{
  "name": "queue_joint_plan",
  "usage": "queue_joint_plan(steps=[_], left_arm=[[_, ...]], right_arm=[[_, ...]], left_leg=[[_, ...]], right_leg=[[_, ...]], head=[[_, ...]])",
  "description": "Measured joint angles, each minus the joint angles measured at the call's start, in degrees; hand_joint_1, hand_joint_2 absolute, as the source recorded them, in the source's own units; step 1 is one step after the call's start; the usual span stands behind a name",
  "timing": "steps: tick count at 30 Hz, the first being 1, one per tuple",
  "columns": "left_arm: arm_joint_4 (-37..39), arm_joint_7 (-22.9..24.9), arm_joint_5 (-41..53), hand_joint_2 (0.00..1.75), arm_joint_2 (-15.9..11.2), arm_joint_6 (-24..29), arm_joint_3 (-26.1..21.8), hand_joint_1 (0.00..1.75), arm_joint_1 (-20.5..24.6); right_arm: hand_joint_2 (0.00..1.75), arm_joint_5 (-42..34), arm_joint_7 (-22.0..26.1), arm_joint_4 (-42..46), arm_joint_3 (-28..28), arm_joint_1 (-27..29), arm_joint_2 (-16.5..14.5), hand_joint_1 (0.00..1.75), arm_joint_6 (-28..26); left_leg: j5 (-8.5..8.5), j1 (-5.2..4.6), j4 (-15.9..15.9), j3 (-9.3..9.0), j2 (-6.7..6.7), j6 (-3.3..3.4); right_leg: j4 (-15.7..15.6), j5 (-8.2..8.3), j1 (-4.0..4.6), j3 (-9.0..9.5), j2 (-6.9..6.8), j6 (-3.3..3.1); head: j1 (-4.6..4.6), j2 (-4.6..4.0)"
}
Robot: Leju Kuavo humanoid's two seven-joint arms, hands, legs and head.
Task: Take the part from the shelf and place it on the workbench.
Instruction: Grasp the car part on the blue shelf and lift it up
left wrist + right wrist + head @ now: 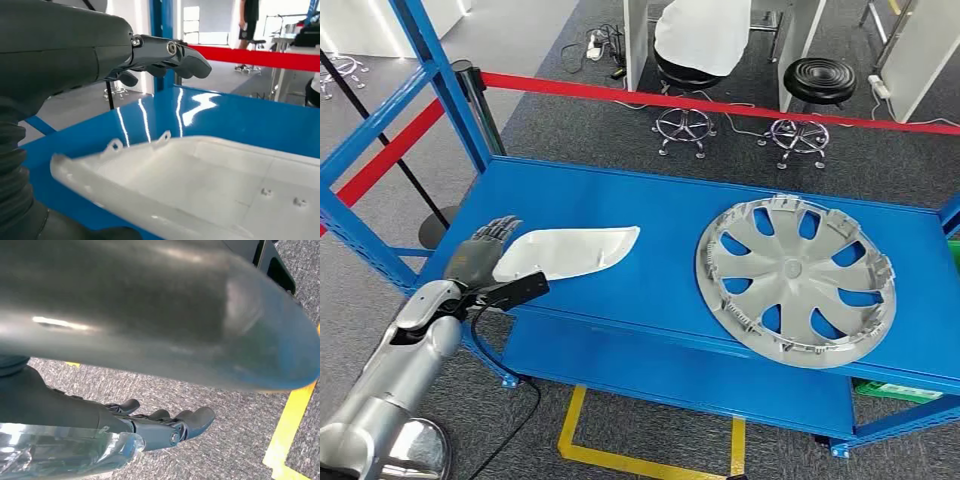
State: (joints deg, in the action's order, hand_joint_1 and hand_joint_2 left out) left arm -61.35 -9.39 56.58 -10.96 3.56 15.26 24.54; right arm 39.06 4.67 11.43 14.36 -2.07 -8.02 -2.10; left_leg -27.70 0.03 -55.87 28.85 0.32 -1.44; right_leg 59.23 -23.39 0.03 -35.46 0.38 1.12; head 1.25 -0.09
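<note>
Head view first: one blue shelf (660,250) carries two parts, a white part (569,252) lying flat near its left end and one grey wheel cover (795,280) well apart toward the right end. The left hand (480,252) reaches in at the shelf's left end, fingers stretched out and apart, just beside the white part's near tip; from up here I cannot tell whether it touches. One red barrier tape (712,103) runs behind the shelf, with two stools (818,85) beyond it. Yellow floor tape (622,460) lies below the shelf's front edge.

Left wrist view gets closer than the head does: the white part (211,190) is a shallow tray-like shell lying hollow side up on the shelf (226,120), with nothing in it. The left hand's fingers (177,55) are held straight above it, clear of it, holding nothing.

Right wrist view gives what the others lack: the right hand (166,427) hangs over grey carpet (226,420), fingers loosely extended and holding nothing.
</note>
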Motion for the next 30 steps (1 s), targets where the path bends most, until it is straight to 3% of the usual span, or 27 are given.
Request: queue_joint_plan(steps=[10,14,15,30], left_arm=[[7.7,-4.9,-2.9,1.75,2.4,-0.3,0.9,0.03,3.5],[10.1,-7.1,-4.4,1.75,2.9,-0.7,1.1,1.67,3.7],[10.5,-7.5,-4.7,1.75,3.0,-0.8,1.2,1.75,3.7],[12.9,-9.0,-5.7,1.75,3.4,-0.9,1.4,1.75,3.5]], right_arm=[[0.0,1.1,0.0,0.0,0.0,-0.2,0.0,0.0,0.7],[0.0,1.6,0.1,0.0,0.0,-0.3,0.0,0.0,0.9],[0.0,1.8,0.2,0.0,0.0,-0.3,0.0,0.0,0.9],[0.0,2.1,0.3,0.0,0.0,-0.5,0.0,0.0,0.9]], left_leg=[[0.0,-0.02,0.0,0.02,0.01,0.0],[0.0,-0.02,0.0,0.03,0.02,0.0],[0.0,-0.02,0.0,0.03,0.02,0.0],[0.0,-0.03,0.0,0.05,0.01,0.0]], right_leg=[[0.0,0.0,-0.04,-0.02,0.03,0.0],[0.0,0.0,-0.04,-0.03,0.02,0.0],[0.0,0.0,-0.04,-0.04,0.02,0.01],[0.0,0.0,-0.04,-0.04,0.01,0.01]], head=[[0.0,0.0],[0.0,0.0],[0.0,0.0],[0.01,0.0]])
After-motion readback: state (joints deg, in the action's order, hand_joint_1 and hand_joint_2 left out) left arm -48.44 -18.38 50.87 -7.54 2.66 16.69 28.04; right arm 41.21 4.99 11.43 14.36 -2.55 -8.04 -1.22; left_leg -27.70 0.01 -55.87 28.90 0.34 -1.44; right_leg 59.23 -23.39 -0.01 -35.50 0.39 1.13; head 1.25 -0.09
